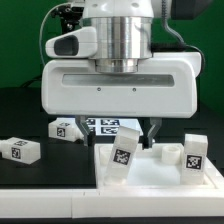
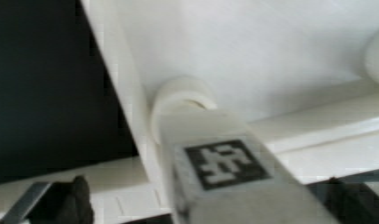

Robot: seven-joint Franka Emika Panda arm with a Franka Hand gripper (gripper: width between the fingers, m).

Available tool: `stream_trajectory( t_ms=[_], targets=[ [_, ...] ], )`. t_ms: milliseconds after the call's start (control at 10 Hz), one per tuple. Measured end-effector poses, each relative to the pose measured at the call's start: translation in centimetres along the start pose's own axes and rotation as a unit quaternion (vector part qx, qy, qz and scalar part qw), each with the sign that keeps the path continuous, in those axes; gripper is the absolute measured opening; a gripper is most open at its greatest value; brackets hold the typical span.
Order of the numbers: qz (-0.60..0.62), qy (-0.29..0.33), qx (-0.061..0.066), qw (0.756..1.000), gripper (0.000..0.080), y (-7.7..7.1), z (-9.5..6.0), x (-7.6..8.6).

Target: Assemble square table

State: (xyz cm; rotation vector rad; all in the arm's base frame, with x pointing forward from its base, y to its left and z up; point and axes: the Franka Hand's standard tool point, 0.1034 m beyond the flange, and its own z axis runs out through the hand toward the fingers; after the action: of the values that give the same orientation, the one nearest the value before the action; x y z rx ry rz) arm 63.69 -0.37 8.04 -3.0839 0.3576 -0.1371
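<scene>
The tool (image 1: 128,130) gapes open; the upright leg (image 1: 122,155) stands at six o'clock, between its jaws, at the square top's (image 1: 150,185) corner socket (image 2: 182,100).

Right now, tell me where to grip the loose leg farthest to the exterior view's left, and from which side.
Take the leg at its middle, across its two long flat sides, coming straight down from above. It lies on its side on the black surface, apart from the other parts, so those sides look parallel and free.
</scene>
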Motion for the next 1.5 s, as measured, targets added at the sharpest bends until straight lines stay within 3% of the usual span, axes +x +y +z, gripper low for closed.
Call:
stream_trajectory(
  t_ms=[100, 200, 300, 400, 500, 700, 900, 1100, 1200, 1400, 1500],
  targets=[
    [0.006, 0.0, 0.0, 1.0, 0.0649, -0.05, 0.07, -0.06],
    [0.007, 0.0, 0.0, 1.0, 0.0553, 0.0, 0.07, -0.05],
    [0.031, 0.0, 0.0, 1.0, 0.0553, -0.03, 0.08, -0.05],
    [0.062, 0.0, 0.0, 0.998, 0.0371, -0.04, 0.08, -0.06],
    [0.098, 0.0, 0.0, 0.995, 0.0283, -0.04, 0.1, -0.07],
    [0.166, 0.002, 0.0, 0.986, 0.0284, -0.15, 0.17, -0.09],
    [0.296, 0.02, -0.002, 0.955, 0.0284, -0.18, 0.15, -0.22],
    [0.432, 0.017, 0.006, 0.902, 0.0284, -0.04, 0.17, -0.26],
    [0.5, 0.009, 0.017, 0.866, 0.0284, 0.0, 0.19, -0.28],
    [0.639, -0.006, 0.041, 0.768, 0.0285, -0.51, 0.27, -0.41],
    [0.664, -0.008, 0.042, 0.747, 0.0286, -0.82, 0.29, -0.5]
  ],
)
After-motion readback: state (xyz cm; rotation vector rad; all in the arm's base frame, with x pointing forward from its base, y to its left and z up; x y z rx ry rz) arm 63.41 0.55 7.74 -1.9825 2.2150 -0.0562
